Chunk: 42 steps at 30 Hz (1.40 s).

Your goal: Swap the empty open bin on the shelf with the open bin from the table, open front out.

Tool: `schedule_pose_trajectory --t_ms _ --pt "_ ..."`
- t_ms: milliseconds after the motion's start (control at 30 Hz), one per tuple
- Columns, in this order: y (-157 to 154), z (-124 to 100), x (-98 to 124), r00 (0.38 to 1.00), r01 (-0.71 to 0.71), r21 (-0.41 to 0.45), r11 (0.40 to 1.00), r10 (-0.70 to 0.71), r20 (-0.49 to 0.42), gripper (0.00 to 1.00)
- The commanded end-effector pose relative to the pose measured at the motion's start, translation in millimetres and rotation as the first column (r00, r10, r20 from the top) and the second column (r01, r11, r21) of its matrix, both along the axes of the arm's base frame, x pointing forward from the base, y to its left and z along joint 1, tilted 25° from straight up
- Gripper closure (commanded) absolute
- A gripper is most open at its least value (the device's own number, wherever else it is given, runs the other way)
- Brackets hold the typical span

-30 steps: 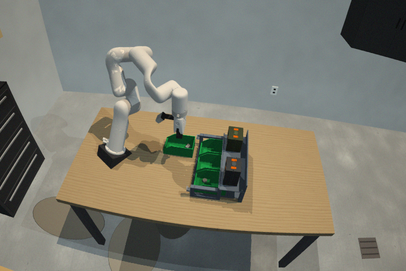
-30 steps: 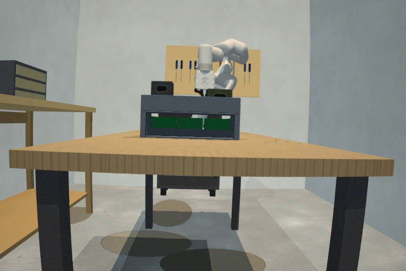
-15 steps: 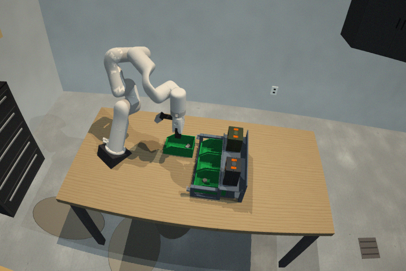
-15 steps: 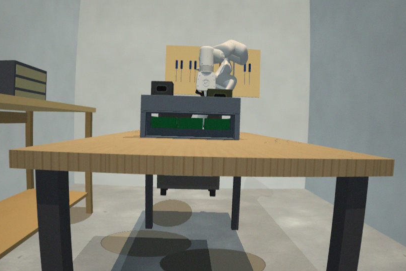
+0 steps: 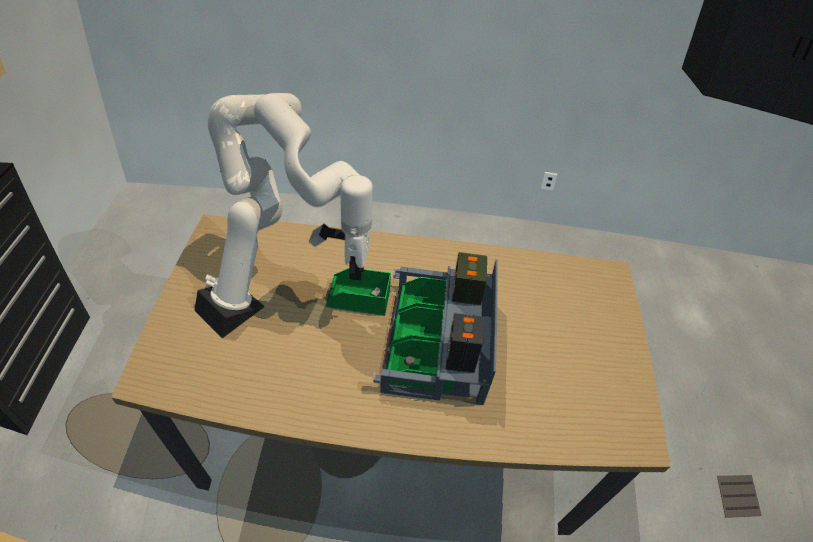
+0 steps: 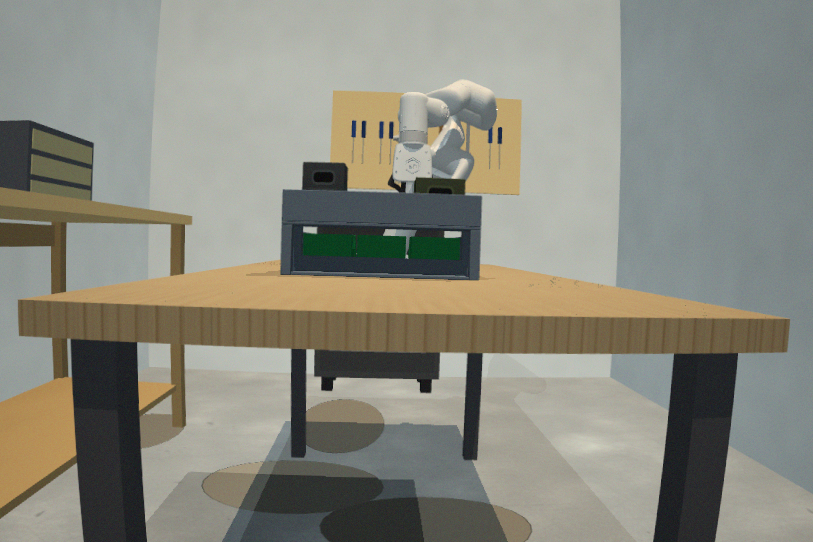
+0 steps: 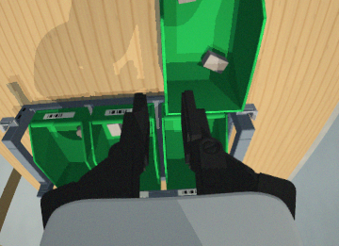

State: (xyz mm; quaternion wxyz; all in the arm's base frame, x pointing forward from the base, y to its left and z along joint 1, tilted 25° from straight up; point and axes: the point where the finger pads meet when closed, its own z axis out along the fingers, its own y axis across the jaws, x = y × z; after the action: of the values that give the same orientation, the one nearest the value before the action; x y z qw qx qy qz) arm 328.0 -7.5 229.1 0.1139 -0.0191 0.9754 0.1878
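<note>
A green open bin (image 5: 359,290) (image 7: 207,31) stands on the table just left of the grey shelf (image 5: 439,332), with two small pale parts in it. The shelf holds three green bins. The far one (image 5: 425,290), on the right in the wrist view (image 7: 183,156), looks empty. The middle bin (image 7: 113,138) and the near bin (image 5: 413,359) each show a part. My gripper (image 5: 354,271) is low over the table bin's near side wall, about midway along its length. Its fingers stand partly apart, one on each side of that wall, holding nothing.
Two dark boxes with orange marks (image 5: 469,276) (image 5: 466,341) stand on the shelf's upper board. My arm's base (image 5: 228,309) is at the table's left. From the exterior view the shelf's back (image 6: 381,233) hides my fingers.
</note>
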Motion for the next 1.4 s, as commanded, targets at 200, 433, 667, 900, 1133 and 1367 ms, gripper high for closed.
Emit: schedule_pose_trajectory --t_ms 200,433,667,900,1133,1367 --pt "-0.4 1.3 0.8 1.0 0.0 -0.001 1.0 0.0 0.003 0.74" --pt "-0.4 1.3 0.8 1.0 0.0 -0.001 1.0 0.0 0.003 0.74" --pt "-0.4 1.3 0.8 1.0 0.0 -0.001 1.0 0.0 0.003 0.74" --pt "-0.4 1.3 0.8 1.0 0.0 -0.001 1.0 0.0 0.003 0.74" --pt "-0.3 0.9 0.8 1.0 0.0 -0.001 1.0 0.0 0.003 0.74" --pt "1.2 -2.4 1.6 1.0 0.001 -0.002 1.0 -0.001 0.003 0.74"
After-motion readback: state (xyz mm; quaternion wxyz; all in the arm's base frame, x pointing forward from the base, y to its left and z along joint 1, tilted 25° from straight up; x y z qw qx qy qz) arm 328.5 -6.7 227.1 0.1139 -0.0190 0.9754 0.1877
